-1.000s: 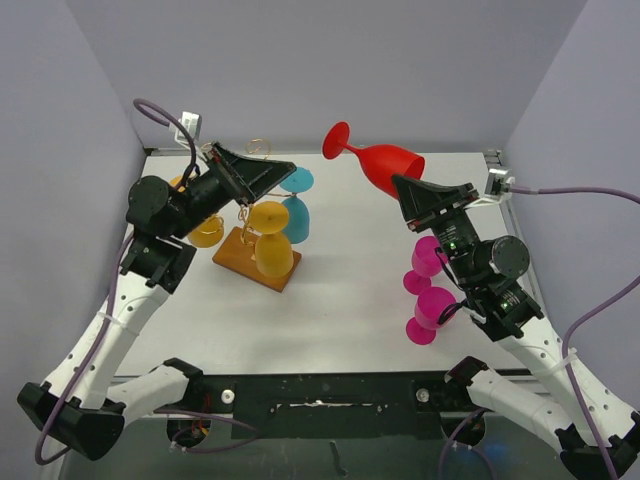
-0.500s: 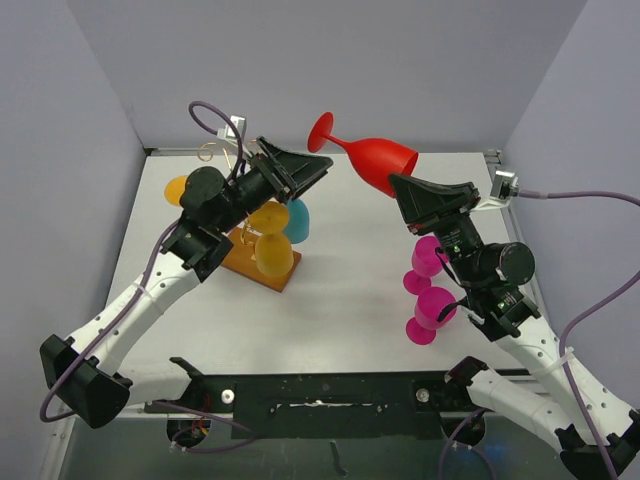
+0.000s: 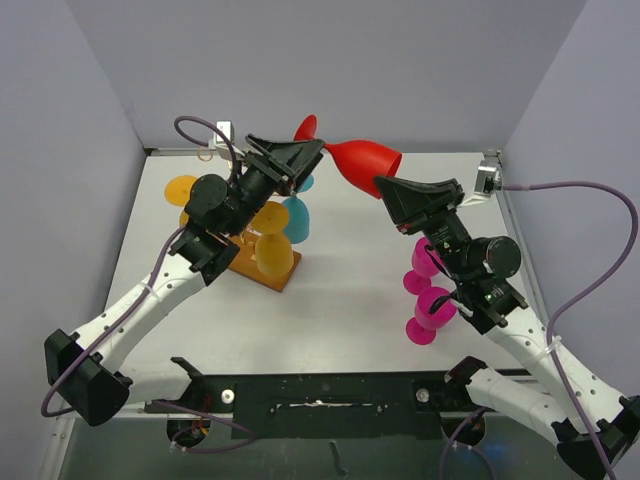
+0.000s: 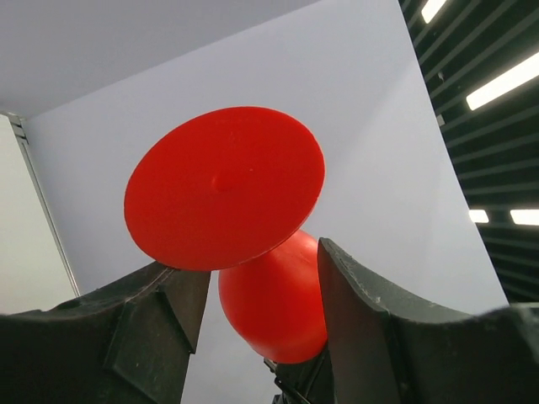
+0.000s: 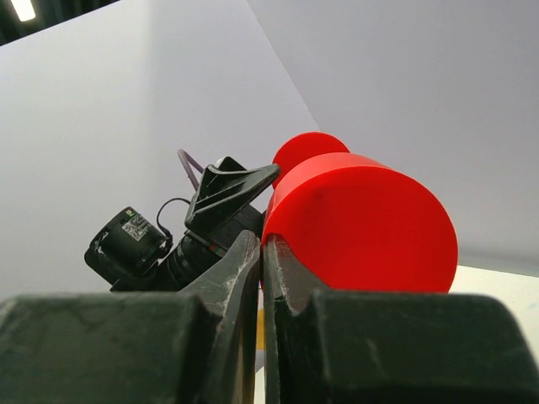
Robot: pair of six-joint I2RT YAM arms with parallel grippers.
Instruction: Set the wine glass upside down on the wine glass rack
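The left claw (image 3: 308,153) has swung away from the wine glass rack (image 3: 240,263) across to meet the red wine glass (image 3: 362,164), which is held in the air above the tabletop (image 3: 350,300). The right claw (image 3: 386,189) carries it, pinched shut on the rim of the bowl, with the glass lying roughly sideways and its foot pointing toward the left claw. That grip has not altered.

In the left wrist view the red wine glass's foot (image 4: 225,185) now sits just above and beyond the left claw (image 4: 261,265). The bowl shows between the fingers (image 4: 160,311), and the stem is hidden behind the foot. The jaws have been narrowing but stand apart, gripping nothing yet.

This looks like a handover being set up. If the left claw takes the stem end, the glass could go foot-up onto a free arm of the rack, which now lies below and behind the left claw.
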